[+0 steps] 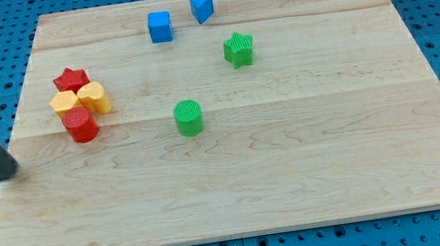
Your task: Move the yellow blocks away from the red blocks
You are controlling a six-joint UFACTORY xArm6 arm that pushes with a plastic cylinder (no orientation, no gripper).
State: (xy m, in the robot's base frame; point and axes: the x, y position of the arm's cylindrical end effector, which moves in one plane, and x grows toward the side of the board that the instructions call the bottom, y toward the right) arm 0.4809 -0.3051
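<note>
Near the board's left side, four blocks are bunched together. A red star (71, 78) lies at the top of the bunch. A yellow hexagon-like block (64, 102) and a yellow rounded block (94, 97) sit side by side below it. A red cylinder (81, 125) stands just below the two yellow blocks, touching them. My tip (9, 172) is at the board's left edge, to the lower left of the bunch and apart from it. The dark rod slants up to the view's top left.
A green cylinder (188, 117) stands near the middle. A green star (238, 49) lies to its upper right. A blue cube (160, 26) and a blue wedge-like block (202, 6) sit near the top edge. The wooden board (311, 153) rests on a blue pegboard.
</note>
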